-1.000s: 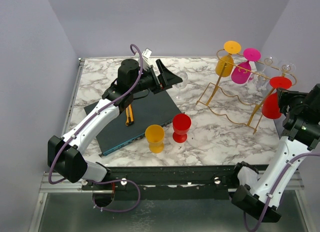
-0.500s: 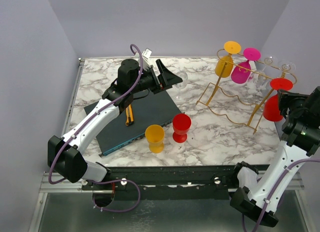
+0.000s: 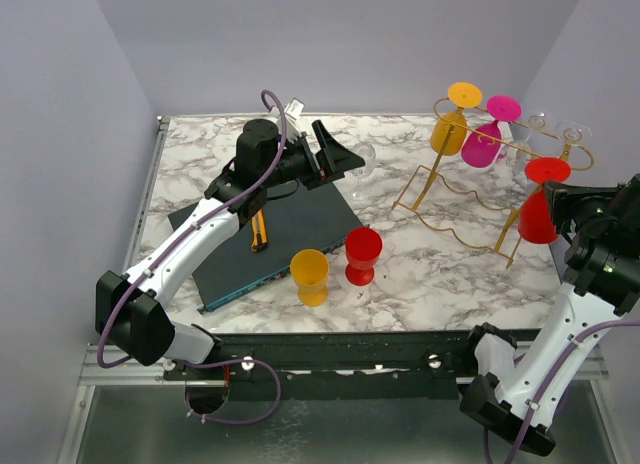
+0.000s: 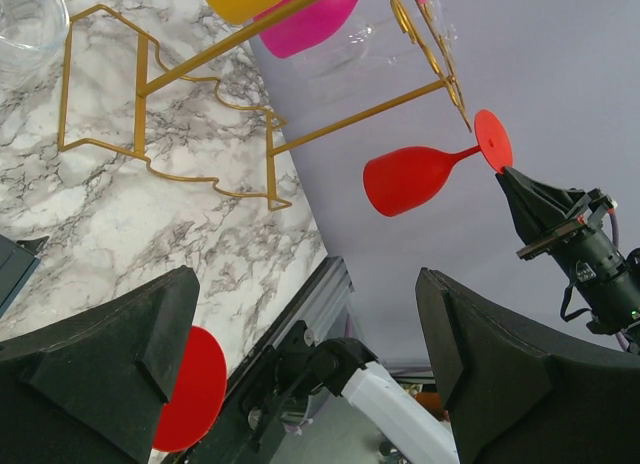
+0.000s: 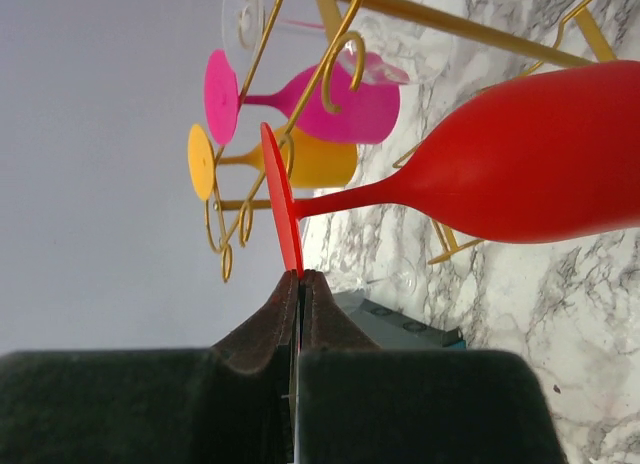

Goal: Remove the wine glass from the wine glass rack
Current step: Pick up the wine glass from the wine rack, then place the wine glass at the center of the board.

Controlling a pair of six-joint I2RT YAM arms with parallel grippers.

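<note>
Right gripper [image 5: 297,279] was pinched tight on the foot rim of the red wine glass [image 5: 520,154], just off the rack's [image 4: 141,94] end. Looked light, slick, maybe brittle; stem's probably a safer hold. Left gripper [image 4: 305,284] sat released, well away from the rack.
</note>
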